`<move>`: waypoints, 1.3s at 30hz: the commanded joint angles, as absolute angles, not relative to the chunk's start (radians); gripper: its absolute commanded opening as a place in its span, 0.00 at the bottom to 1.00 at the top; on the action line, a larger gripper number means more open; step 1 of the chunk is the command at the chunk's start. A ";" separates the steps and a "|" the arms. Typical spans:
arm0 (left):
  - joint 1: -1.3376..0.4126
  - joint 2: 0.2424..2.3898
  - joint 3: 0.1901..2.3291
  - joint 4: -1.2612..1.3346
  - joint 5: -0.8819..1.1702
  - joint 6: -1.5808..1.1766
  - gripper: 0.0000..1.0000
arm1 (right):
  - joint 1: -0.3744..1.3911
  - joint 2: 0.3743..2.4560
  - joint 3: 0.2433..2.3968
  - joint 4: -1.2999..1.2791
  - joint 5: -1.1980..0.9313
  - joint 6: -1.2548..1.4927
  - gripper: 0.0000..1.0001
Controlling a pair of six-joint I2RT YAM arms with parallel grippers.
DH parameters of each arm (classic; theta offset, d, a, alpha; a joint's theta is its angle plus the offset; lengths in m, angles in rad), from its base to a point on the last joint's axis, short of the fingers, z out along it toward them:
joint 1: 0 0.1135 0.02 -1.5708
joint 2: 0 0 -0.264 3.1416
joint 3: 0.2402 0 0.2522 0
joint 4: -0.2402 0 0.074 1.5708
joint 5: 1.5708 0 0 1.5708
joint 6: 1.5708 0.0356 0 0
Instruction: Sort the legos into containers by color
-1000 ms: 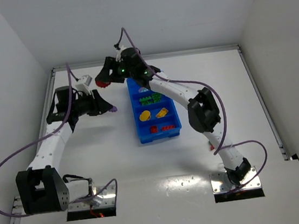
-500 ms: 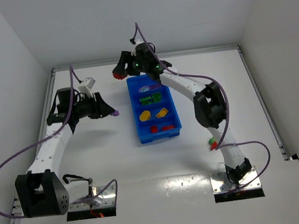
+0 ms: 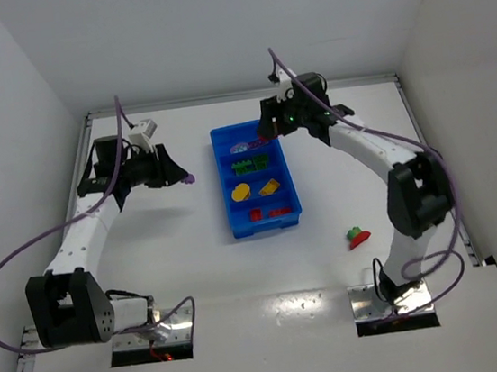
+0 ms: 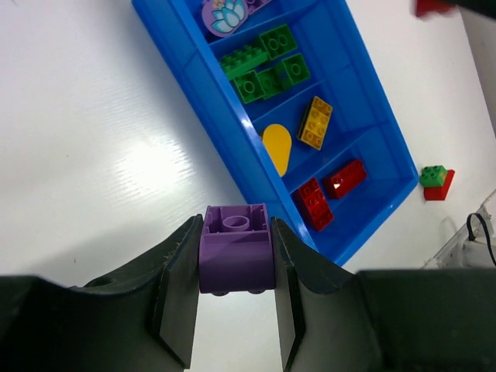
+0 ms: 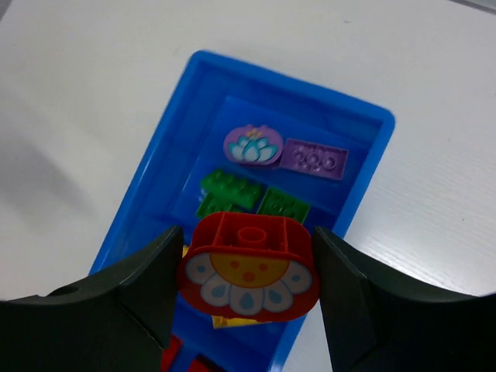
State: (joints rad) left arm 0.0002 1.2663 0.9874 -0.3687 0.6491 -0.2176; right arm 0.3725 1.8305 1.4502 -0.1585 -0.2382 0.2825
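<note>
The blue tray (image 3: 223, 189) lies mid-table, its four compartments holding purple, green, yellow and red legos from far to near. My left gripper (image 3: 181, 178) hangs left of the tray, shut on a purple rounded lego (image 4: 235, 248). Over the tray's far end my right gripper (image 3: 268, 129) is shut on a red lego with a flower face (image 5: 248, 267). Beneath it I see the purple (image 5: 252, 146) and green (image 5: 229, 191) legos in the tray (image 5: 151, 155). A green lego on a red one (image 3: 356, 236) lies loose on the table, right of the tray's near end.
White walls close in the table on the left, back and right. The right arm's links arch from its base along the right side. Purple cables trail from both arms.
My right gripper swung rightward with the red lego, from beyond the tray's far-left corner to its far-right side. The arm's move fully uncovered the loose green-and-red pair. The left gripper shifted slightly.
</note>
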 commanded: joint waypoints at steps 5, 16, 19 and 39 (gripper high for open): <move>0.008 1.379 1.106 -0.327 0.626 -0.215 0.28 | 0.408 1.553 1.204 -0.189 -0.388 -0.006 0.00; 0.008 1.459 1.154 -0.305 0.637 -0.233 0.28 | 0.485 1.511 1.146 -0.319 -0.325 -0.028 0.00; 0.008 1.459 1.154 -0.305 0.637 -0.224 0.28 | 0.521 1.511 1.137 -0.354 -0.325 -0.018 0.00; 0.008 1.457 1.135 -0.296 0.627 -0.215 0.28 | 0.601 1.597 1.097 -0.351 -0.216 0.164 0.00</move>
State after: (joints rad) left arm 0.0006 1.4593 1.1156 -0.3370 0.6239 -0.2211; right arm 0.5934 1.5864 1.0767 -0.3855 -0.2340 0.1246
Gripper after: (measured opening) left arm 0.422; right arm 0.634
